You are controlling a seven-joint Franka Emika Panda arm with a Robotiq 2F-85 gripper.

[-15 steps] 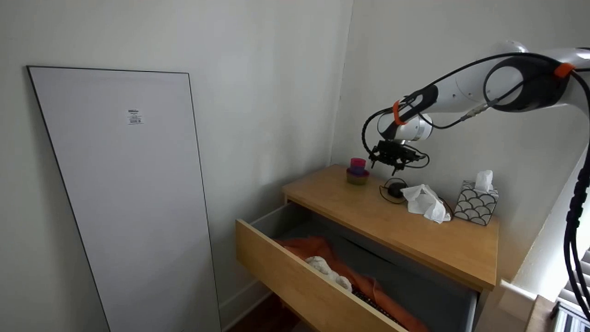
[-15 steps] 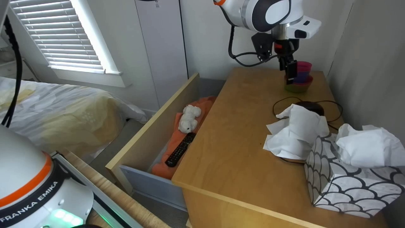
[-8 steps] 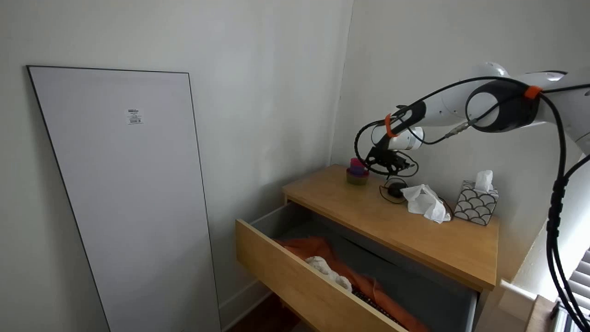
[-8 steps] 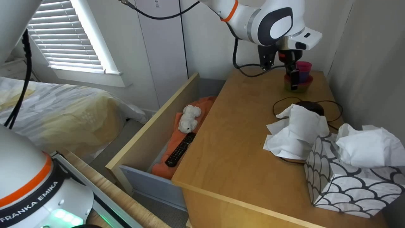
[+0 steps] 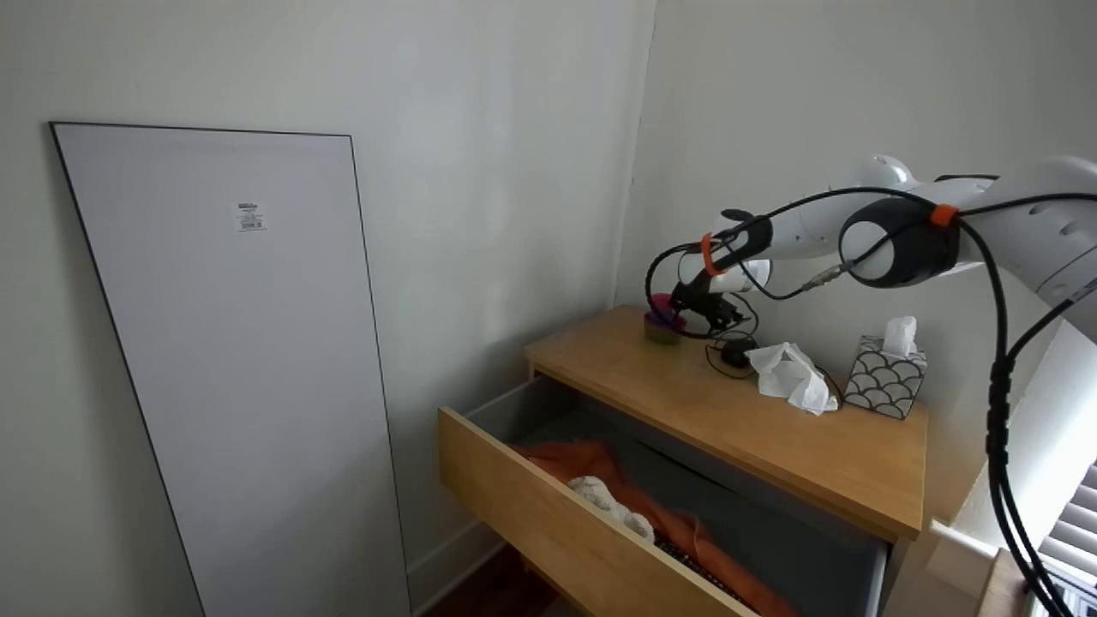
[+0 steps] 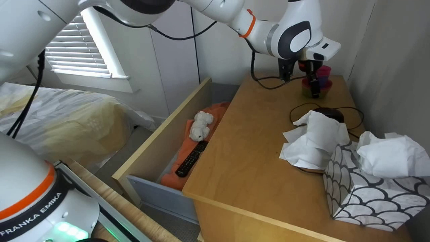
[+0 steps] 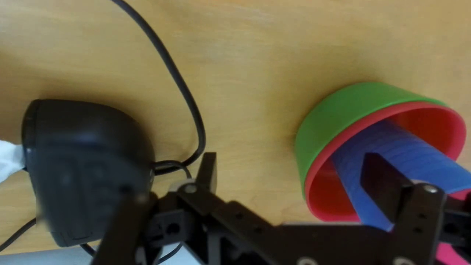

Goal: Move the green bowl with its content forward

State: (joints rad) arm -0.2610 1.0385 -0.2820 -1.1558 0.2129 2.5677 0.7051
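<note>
The green bowl (image 7: pixel 331 117) stands on the wooden dresser top, right of centre in the wrist view; it also shows in both exterior views (image 5: pixel 662 335) (image 6: pixel 306 91). A red-pink bowl (image 7: pixel 333 191) is nested in it. A blue cup (image 7: pixel 430 158) stands inside, with a pink cup (image 6: pixel 324 70) above it. My gripper (image 7: pixel 290 162) is open and empty, its jaws wide apart above the dresser. In the wrist view its right finger overlaps the blue cup and its left finger is over bare wood beside the cable. Whether a finger touches the cups I cannot tell.
A black device (image 7: pixel 88 165) with a looped cable (image 7: pixel 184 88) lies close beside the bowl. Crumpled tissue (image 6: pixel 315 141) and a patterned tissue box (image 6: pixel 373 191) are further along. The drawer (image 6: pixel 161 134) is open, holding orange cloth, a white plush (image 6: pixel 201 126) and a remote (image 6: pixel 191 159). Walls stand behind.
The arm has come down, lowering my gripper closer to the dresser top and beside the bowl and cups. The bowl and its contents have not visibly moved.
</note>
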